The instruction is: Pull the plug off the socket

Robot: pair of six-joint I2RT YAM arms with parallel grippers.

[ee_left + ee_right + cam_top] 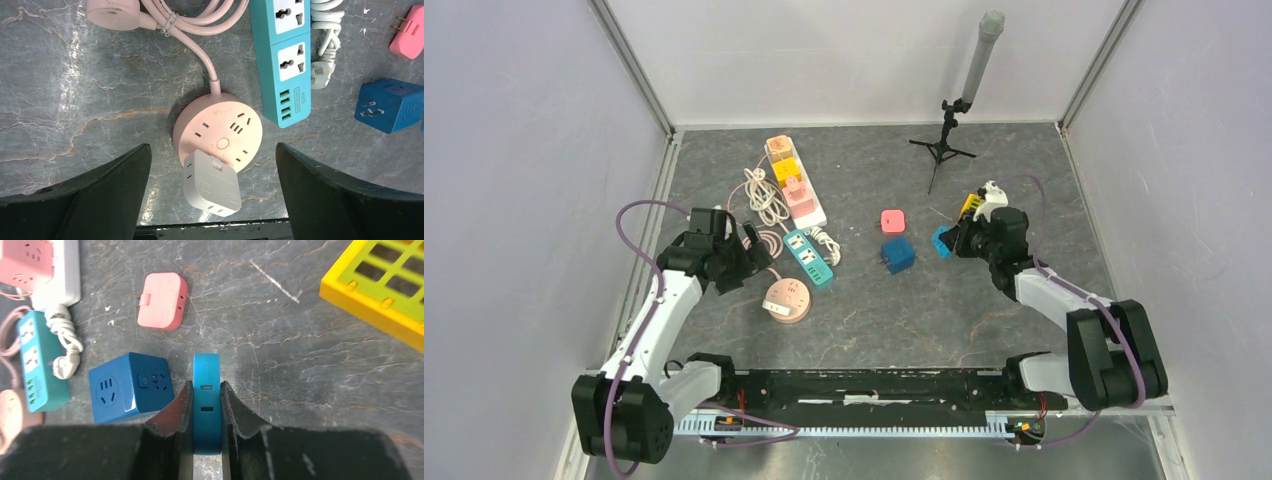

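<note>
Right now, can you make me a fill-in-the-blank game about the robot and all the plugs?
1. The white adapter sits plugged into a round socket coloured ____.
2. The left gripper hovers above it with jaws wide ____.
3. The right gripper pinches a thin blue adapter whose edge shows ____ slots.
4. The cube adapter beside it is dark ____.

Missing words: pink, open, two, blue.

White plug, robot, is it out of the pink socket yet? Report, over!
Left gripper open, hovering over white plug. Right gripper shut on teal adapter. Plug not yet out of round pink socket. Nothing blocks it.
</note>
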